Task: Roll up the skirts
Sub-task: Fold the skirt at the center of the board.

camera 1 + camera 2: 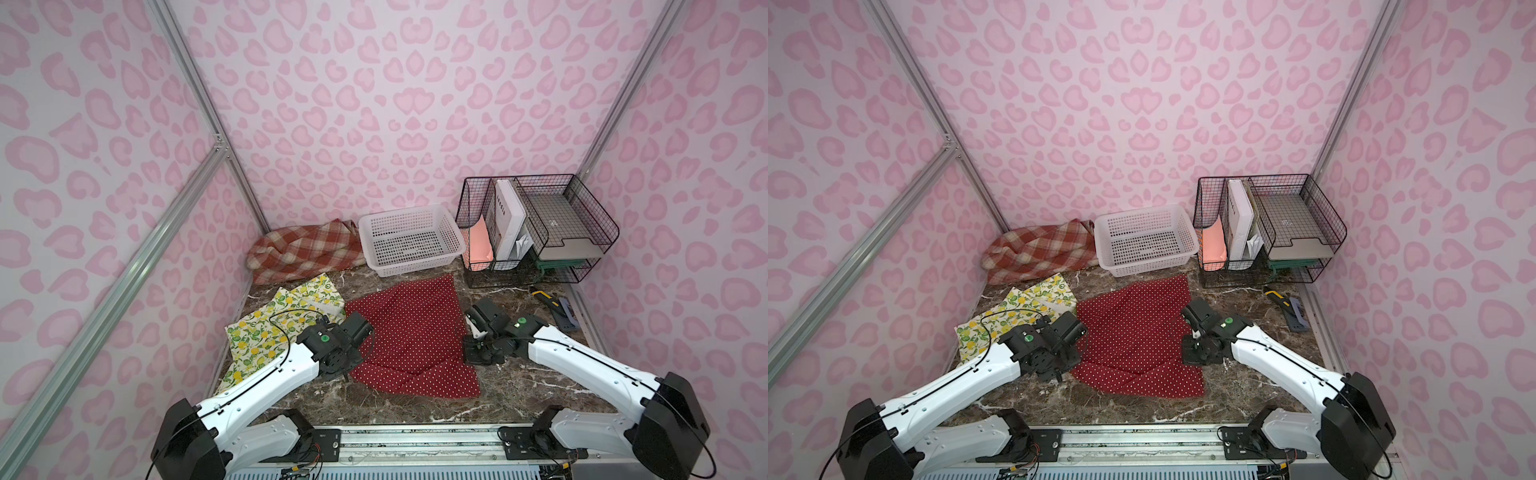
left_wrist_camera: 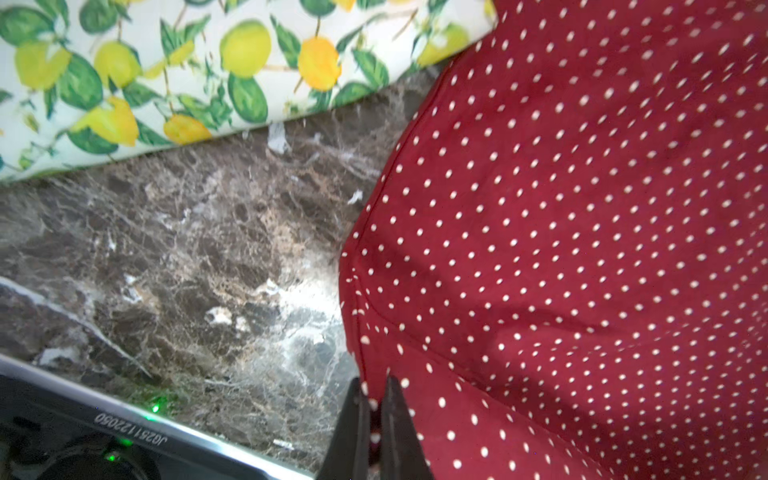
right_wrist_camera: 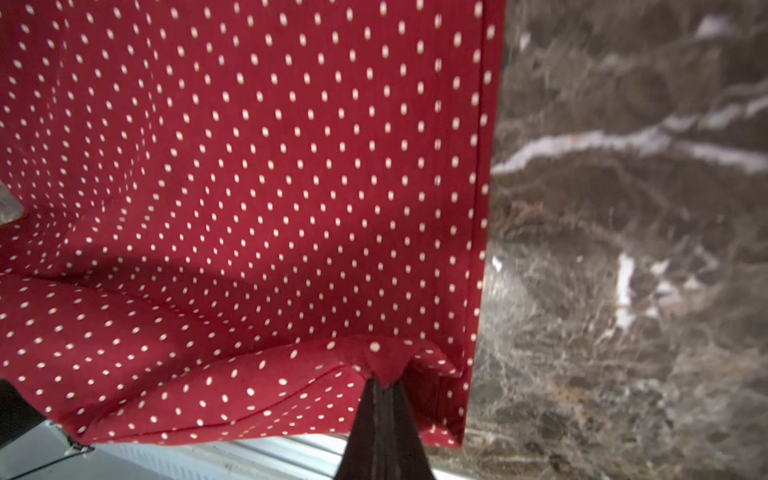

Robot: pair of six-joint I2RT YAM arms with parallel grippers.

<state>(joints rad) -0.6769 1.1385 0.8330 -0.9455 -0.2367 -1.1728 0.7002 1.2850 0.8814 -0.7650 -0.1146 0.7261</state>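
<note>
Where the red cloth skirt with white polka dots [image 1: 409,332] lies spread on the brown marble tabletop [image 1: 519,386], the left gripper [image 2: 373,395] and the right gripper [image 3: 380,384] are each clamped tight on opposite edges. The cream lemon-print skirt [image 1: 270,328] lies just beside it, and the rust-and-cream plaid skirt [image 1: 303,249] is bunched in the far left corner.

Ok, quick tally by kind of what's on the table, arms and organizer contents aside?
Skirts: 3 (red polka-dot, lemon-print, plaid)
White plastic basket: 1
Black wire desk organizer: 1
Small hand tools: 2 (yellow-black tool, grey-blue tool)
Total: 7
</note>
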